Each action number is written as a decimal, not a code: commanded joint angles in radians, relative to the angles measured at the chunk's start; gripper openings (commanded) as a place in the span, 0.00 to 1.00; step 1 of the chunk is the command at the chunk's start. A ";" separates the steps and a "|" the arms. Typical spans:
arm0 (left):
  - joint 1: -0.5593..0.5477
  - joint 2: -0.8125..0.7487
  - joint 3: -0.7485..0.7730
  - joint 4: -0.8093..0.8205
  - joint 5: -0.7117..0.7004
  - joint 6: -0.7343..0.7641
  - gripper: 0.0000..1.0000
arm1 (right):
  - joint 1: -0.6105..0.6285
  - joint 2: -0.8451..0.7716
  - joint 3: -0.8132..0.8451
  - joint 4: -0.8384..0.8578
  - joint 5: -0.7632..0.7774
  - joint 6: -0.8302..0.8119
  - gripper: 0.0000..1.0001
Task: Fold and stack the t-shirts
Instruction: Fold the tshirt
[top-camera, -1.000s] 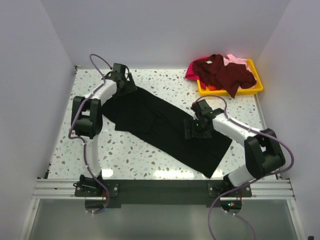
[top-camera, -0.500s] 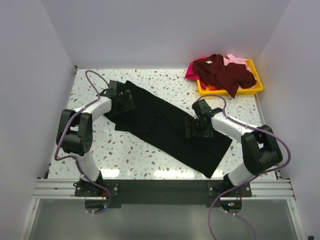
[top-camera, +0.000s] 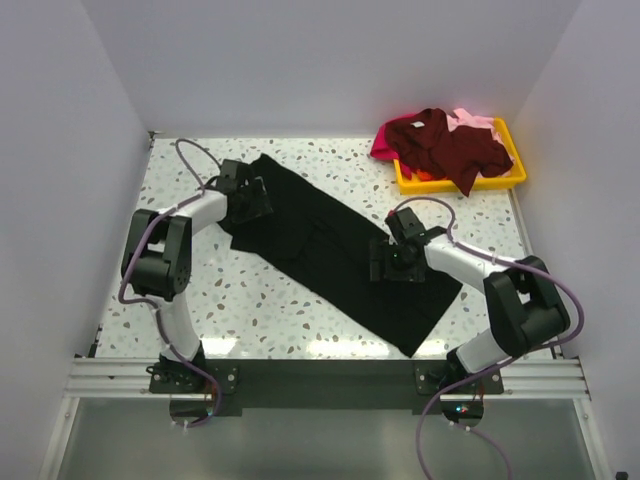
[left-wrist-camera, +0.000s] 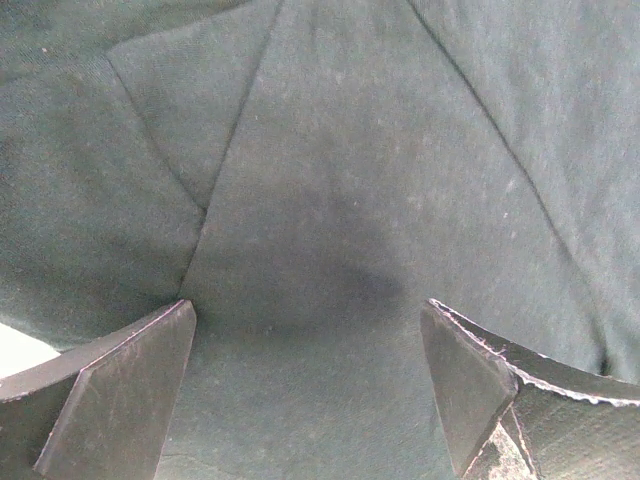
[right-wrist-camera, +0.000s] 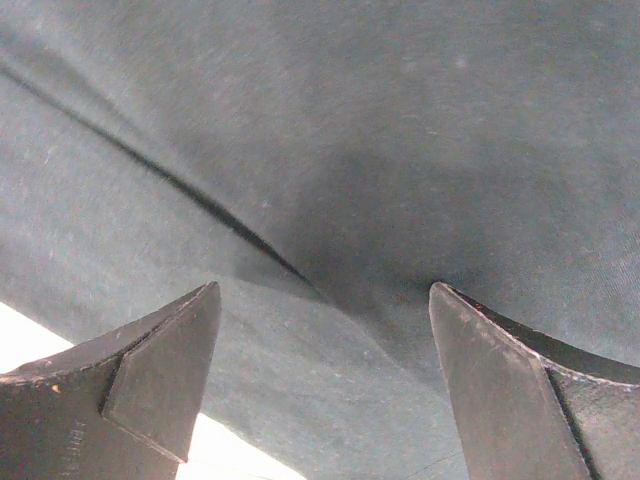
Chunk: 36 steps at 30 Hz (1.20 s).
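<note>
Left pincer (left-wrist-camera: 310, 335) and right pincer (right-wrist-camera: 325, 310) gape empty over black t-shirt (top-camera: 330, 250), seemingly folded lengthwise only. Remaining shirts (top-camera: 450, 148) heaped in tray (top-camera: 500, 183) at 1 o'clock, unfolded.

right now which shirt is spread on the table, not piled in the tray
The black t-shirt: it alone lies spread on the table. The maroon shirt, magenta shirt and pale pink shirt sit heaped in the yellow tray.

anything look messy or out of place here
Yes. The maroon shirt is heaped in the yellow tray and droops over its front rim, and the magenta shirt spills over its left end. The black shirt lies diagonally on the table, creased.
</note>
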 joint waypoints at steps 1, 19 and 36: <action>0.008 0.121 0.053 -0.018 -0.002 0.006 1.00 | 0.048 0.034 -0.074 0.049 -0.106 0.074 0.89; 0.014 0.422 0.635 -0.165 -0.111 0.140 1.00 | 0.402 0.071 0.093 0.061 -0.106 0.258 0.90; -0.030 0.109 0.299 -0.101 -0.032 0.065 1.00 | 0.409 -0.079 0.065 -0.124 0.152 0.187 0.92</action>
